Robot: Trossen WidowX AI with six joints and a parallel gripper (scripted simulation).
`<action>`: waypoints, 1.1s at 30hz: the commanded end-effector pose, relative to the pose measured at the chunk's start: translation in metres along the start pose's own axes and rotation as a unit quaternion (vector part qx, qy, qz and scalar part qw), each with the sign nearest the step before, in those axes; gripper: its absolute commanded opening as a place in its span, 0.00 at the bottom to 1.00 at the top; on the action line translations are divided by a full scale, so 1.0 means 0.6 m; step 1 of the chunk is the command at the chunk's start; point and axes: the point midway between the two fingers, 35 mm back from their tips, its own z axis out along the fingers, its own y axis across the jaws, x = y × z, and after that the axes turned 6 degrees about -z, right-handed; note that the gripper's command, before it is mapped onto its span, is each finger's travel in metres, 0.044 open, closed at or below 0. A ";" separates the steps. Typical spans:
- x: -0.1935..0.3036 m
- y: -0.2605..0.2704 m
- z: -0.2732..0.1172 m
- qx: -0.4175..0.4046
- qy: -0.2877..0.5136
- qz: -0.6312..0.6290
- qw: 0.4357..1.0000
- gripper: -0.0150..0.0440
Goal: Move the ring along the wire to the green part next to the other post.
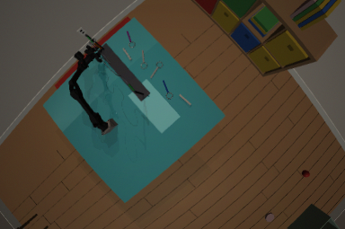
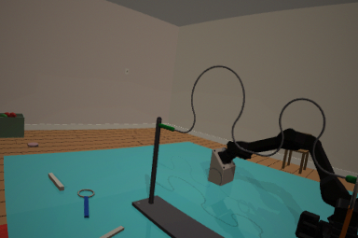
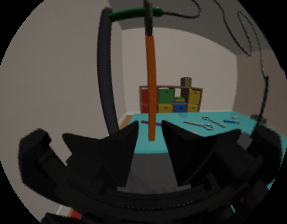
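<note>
The orange handle (image 3: 151,85) (image 2: 347,222) hangs down from its grey ring (image 3: 148,20), seen edge-on around the green part (image 3: 126,14) (image 2: 351,179) beside the near post (image 3: 105,70). My gripper (image 3: 150,123) (image 1: 99,51) is open. In the wrist view the handle's lower end shows between the fingertips, with a gap on each side; how deep it sits is hard to tell. The grey wire (image 2: 244,95) loops up and down to the other green part (image 2: 167,127) (image 1: 131,88) at the far post (image 2: 155,165).
The dark base bar (image 1: 121,69) (image 2: 174,221) joins the posts. Several loose rings with handles and pale sticks lie on the teal mat (image 1: 193,118), including a blue-handled ring (image 2: 86,206) (image 1: 165,86). A shelf (image 1: 321,42) stands beyond the mat.
</note>
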 end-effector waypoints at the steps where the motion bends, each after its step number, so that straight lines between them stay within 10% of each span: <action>1: -0.001 0.001 0.009 -0.002 0.001 -0.001 1.000 0.53; 33: -0.002 -0.002 0.038 -0.002 0.000 -0.002 1.000 0.53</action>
